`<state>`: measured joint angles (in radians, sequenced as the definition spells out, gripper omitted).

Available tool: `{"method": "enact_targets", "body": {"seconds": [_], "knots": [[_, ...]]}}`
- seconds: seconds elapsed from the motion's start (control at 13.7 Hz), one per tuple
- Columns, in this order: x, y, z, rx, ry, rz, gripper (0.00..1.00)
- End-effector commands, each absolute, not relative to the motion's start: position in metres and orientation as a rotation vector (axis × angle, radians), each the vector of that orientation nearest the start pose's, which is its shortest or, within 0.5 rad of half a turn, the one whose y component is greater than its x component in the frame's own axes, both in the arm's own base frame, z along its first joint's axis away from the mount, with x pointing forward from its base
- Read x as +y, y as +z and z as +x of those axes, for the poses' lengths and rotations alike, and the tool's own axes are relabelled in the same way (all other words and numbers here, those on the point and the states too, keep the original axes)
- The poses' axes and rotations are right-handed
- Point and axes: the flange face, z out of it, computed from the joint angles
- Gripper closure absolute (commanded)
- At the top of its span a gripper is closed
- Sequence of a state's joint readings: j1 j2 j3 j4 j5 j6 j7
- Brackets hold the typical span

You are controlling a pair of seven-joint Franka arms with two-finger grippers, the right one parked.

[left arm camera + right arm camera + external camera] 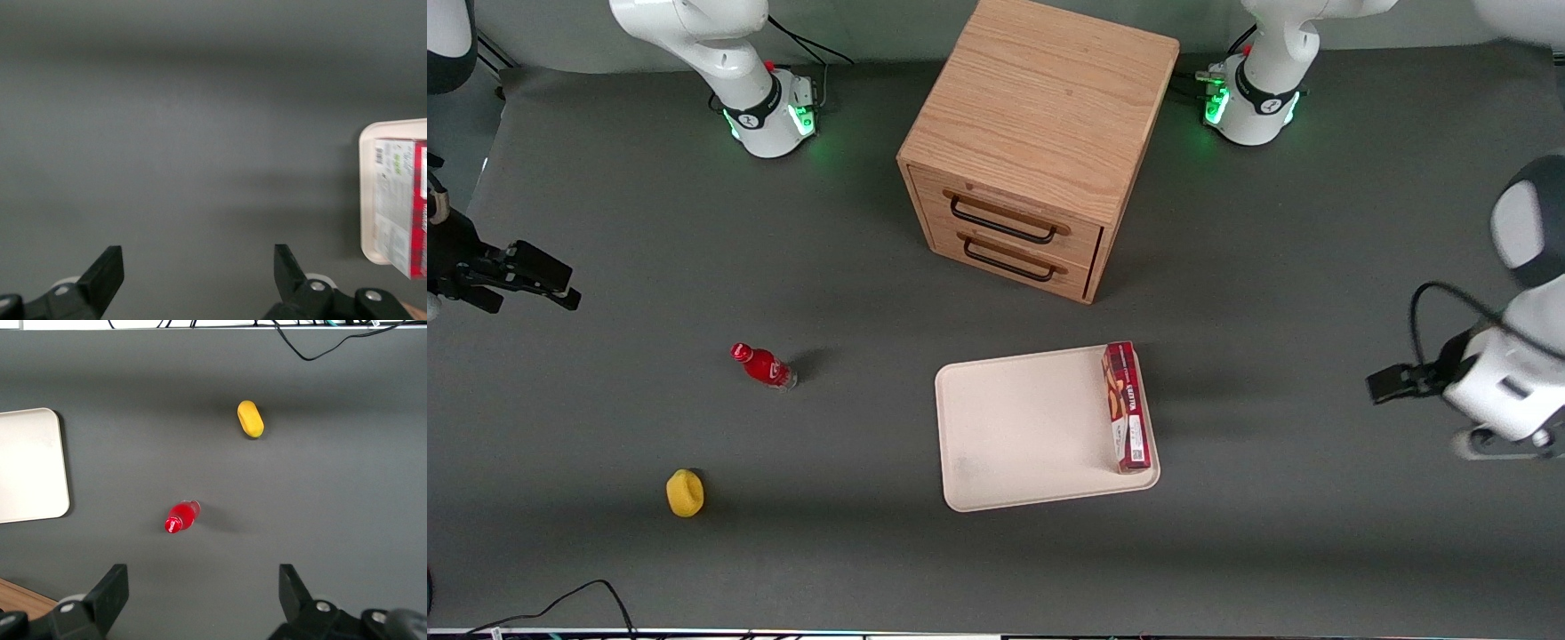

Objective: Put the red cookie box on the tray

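The red cookie box (1127, 407) lies flat on the tray (1023, 427), along the tray's rim toward the working arm's end of the table. The left wrist view shows the box's pale label side (400, 207) inside the tray rim (365, 193). My left gripper (1383, 385) hovers over bare table well away from the tray, toward the working arm's end. Its fingers are open with nothing between them (197, 257). The right wrist view shows one end of the tray (30, 463) but not the box.
A wooden two-drawer cabinet (1032, 142) stands farther from the front camera than the tray. A small red bottle (763, 365) and a yellow object (685, 492) lie toward the parked arm's end. A black cable (560, 604) runs along the near table edge.
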<state>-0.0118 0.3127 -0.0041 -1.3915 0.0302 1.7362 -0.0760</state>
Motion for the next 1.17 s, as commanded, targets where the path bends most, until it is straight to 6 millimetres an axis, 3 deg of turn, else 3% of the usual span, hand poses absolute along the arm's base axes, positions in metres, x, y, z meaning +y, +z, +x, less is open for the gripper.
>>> {"method": "enact_targets", "body": {"seconds": [0.0, 0.37, 0.51, 0.73, 1.1], "knots": [[-0.003, 0.552, 0.603, -0.057, -0.065, -3.153, 0.00], [-0.023, 0.602, 0.601, 0.000, -0.192, -3.151, 0.00], [-0.019, 0.625, 0.597, 0.033, -0.188, -3.143, 0.00], [-0.011, 0.632, 0.595, 0.086, -0.169, -3.147, 0.00], [-0.008, 0.626, 0.599, 0.086, -0.157, -3.140, 0.00]]}}
